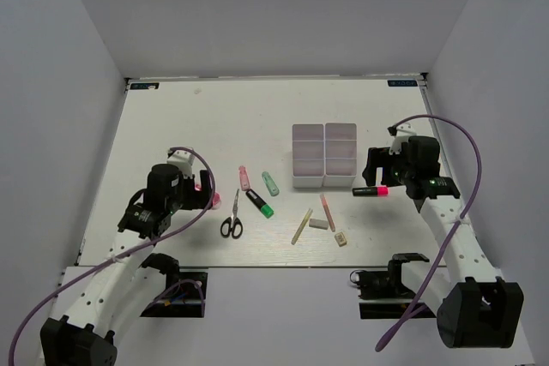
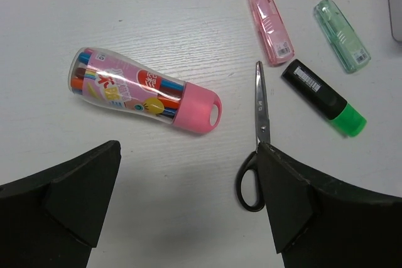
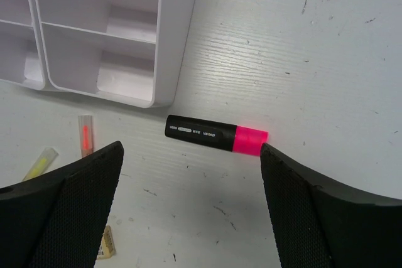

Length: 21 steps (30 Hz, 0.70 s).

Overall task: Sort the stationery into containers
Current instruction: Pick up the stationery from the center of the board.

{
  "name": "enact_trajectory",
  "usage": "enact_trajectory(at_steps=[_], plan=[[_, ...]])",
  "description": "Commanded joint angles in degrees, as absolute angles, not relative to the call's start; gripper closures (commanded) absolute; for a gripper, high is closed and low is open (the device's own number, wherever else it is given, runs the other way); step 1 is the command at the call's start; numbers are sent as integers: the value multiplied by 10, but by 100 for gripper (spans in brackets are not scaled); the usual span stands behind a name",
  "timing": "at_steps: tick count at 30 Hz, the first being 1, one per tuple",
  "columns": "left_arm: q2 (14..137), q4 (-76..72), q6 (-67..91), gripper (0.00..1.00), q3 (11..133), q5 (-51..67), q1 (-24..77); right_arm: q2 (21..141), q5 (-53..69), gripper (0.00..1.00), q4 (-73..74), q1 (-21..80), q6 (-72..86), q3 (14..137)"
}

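Observation:
My left gripper is open and empty; in the left wrist view it hovers between a pink-capped clear tube of pens and the black-handled scissors. The pink marker, mint-green marker and black-green marker lie beyond. My right gripper is open and empty just above the black-pink marker, right of the four white bins. The cream stick, pink stick, grey eraser and tan eraser lie near the front.
All the bins look empty. The table's front edge runs just below the erasers. Grey walls close in the table on three sides.

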State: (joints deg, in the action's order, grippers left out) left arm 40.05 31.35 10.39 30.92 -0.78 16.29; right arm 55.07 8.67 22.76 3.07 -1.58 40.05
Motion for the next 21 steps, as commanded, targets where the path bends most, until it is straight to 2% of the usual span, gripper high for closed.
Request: enact_trajectory(at_steps=[1,9,11,12,13,14,15,16,17,18,19,20,21], plan=[[400,308,105,0,323,13,161,541,82,10,226,31,-11,425],[416,308,111,1,324,17,161,534,88,10,231,30,-21,424],[418,303,119,8,322,19,161,536,95,10,231,31,-25,424],[421,299,121,18,322,22,162,534,97,13,237,30,-27,424],[422,296,134,25,321,25,165,534,107,25,243,31,-39,423],[425,294,137,39,322,25,168,532,112,58,243,31,-48,416],[428,293,141,61,323,24,174,528,119,100,252,30,-59,414],[443,294,165,100,324,14,178,525,131,100,257,30,-72,416],[451,306,179,100,340,13,178,524,138,100,258,30,-72,415],[469,315,204,100,349,3,178,519,140,89,258,31,-69,417],[492,363,247,100,373,-17,178,519,157,46,267,32,-69,421],[519,382,265,91,387,-34,178,518,171,12,271,33,-72,427],[533,400,283,72,424,-38,178,516,174,10,272,33,-80,428]])
